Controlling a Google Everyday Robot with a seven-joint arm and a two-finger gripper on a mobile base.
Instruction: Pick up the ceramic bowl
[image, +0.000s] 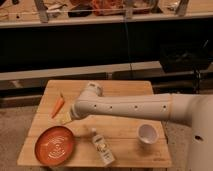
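While my arm stretches leftward over the wooden table (125, 89), my gripper (66, 118) hangs above its left side, fingers spread wide, just right of the carrot (58, 105). The ceramic bowl (55, 145) sits at the near left corner, apart from my gripper. A bottle (101, 147) lies beside its right rim.

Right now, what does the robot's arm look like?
The arm is a fat, smooth, cream-white tube with a row of small dark dots along its side and a rounded joint at the end. Its pincer is hidden beneath that end, over the wooden table.
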